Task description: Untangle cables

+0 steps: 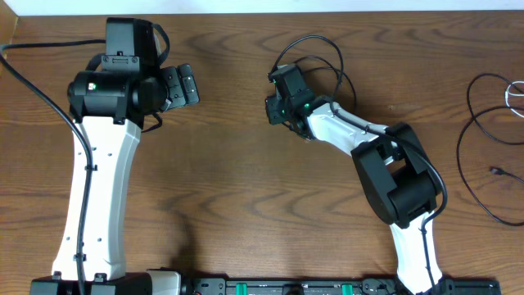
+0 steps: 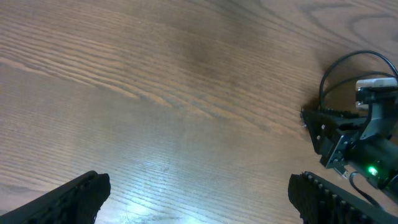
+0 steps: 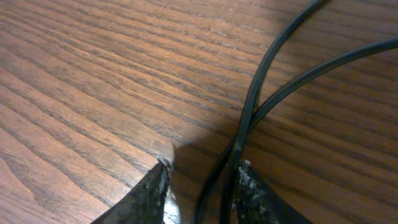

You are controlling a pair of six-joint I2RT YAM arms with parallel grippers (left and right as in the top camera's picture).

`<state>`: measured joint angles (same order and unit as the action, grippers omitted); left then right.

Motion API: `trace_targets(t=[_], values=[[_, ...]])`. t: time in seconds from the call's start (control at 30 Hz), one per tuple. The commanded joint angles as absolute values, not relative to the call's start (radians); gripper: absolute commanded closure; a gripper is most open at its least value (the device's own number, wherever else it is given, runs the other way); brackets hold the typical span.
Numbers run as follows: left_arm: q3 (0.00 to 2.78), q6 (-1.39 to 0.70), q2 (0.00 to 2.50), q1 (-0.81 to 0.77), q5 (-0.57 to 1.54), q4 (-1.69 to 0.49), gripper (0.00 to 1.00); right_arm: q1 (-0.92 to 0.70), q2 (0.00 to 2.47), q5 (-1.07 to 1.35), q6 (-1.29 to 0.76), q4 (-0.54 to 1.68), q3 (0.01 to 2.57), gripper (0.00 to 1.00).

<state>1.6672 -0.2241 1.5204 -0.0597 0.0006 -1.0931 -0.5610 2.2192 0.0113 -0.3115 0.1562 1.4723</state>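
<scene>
A thin black cable loops on the table just behind my right gripper. In the right wrist view two strands of this cable run down between the fingers, lying close against the right-hand one. A gap stays on the other side, so my right gripper is open around them. More cables lie at the far right: a black loop and a white/grey one. My left gripper hangs wide open over bare wood, holding nothing.
The left wrist view shows the right gripper and the cable loop at its right edge. A small black plug end lies near the right table edge. Both arm bases stand along the front edge.
</scene>
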Motion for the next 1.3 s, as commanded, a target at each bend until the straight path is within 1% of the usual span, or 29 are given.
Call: trace_targets(t=[0.0, 0.13, 0.23, 0.3, 0.57, 0.83, 0.97, 1.1, 1.27], values=[[1.672, -0.215, 1.522, -0.056, -0.009, -1.095, 0.02, -0.584, 2.264, -0.036, -0.385, 0.170, 1.466, 0.74], [1.672, -0.215, 1.522, -0.056, -0.009, -1.095, 0.02, -0.608, 2.271, -0.122, -0.456, 0.206, 1.466, 0.85], [1.672, -0.215, 1.522, -0.056, -0.009, -1.095, 0.02, -0.620, 2.271, -0.165, -0.458, 0.214, 1.466, 0.90], [1.672, -0.215, 1.522, -0.056, -0.009, -1.095, 0.02, -0.622, 2.270, -0.166, -0.460, 0.220, 1.467, 0.99], [1.672, -0.215, 1.522, -0.056, -0.009, -1.095, 0.02, -0.597, 2.201, -0.150, -0.470, 0.324, 1.473, 0.99], [1.672, -0.215, 1.522, -0.056, -0.009, -1.095, 0.02, -0.504, 1.965, -0.147, -0.372, 0.437, 1.473, 0.99], [1.672, -0.215, 1.522, -0.056, -0.009, -1.095, 0.02, -0.407, 1.827, -0.147, -0.354, 0.439, 1.473, 0.99], [1.672, -0.215, 1.522, -0.056, -0.009, -1.095, 0.02, -0.268, 1.707, -0.148, -0.308, 0.400, 1.473, 0.99], [1.672, -0.215, 1.522, -0.056, -0.009, -1.095, 0.02, -0.090, 1.631, -0.148, -0.261, 0.321, 1.473, 0.99]])
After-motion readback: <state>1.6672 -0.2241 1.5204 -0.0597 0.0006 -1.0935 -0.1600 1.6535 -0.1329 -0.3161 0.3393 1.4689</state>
